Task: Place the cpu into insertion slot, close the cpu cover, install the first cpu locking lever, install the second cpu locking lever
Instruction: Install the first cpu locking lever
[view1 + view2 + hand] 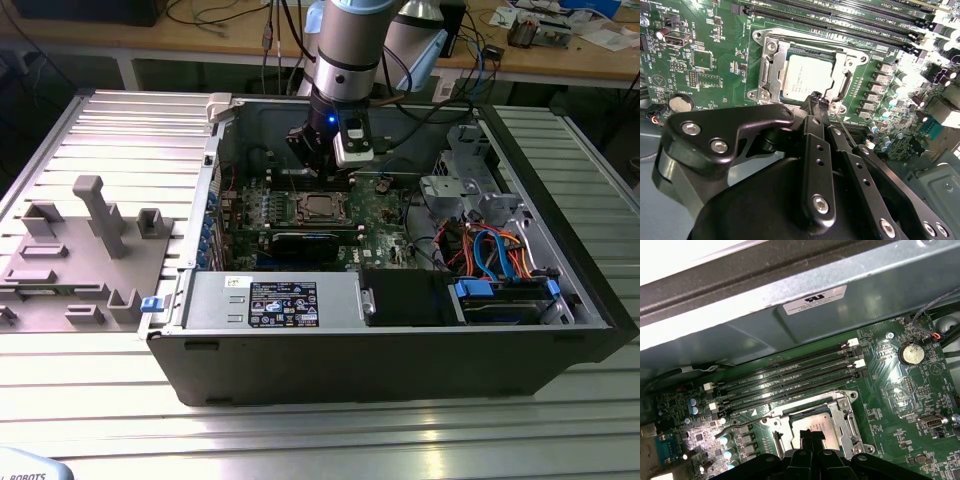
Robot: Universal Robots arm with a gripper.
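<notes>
one gripper, closed, at the seated cpu

one arm reaches down into the open computer case (350, 350) in the exterior view, and i see its gripper (322, 175) just above the cpu (320, 207), near the middle of the green motherboard (380, 215). in the second wrist view the cpu (807, 80) lies flat in the insertion slot (810, 44). its dull silver top shows through the window of the cpu cover (776, 67), which lies down over the chip's edges. the gripper (818, 100) has its two black fingers drawn together to a point, with no gap i can make out. the tips sit at the cover's edge on one side of the chip; whether anything thin is pinched between them i cannot tell. a thin metal rod (845, 131) runs just beside the fingers. in the first wrist view the fingertips (812, 436) overlap one edge of the chip, the long black memory slots (790, 377) lie just beside the socket, and a coin cell (911, 354) sits well apart.
</notes>
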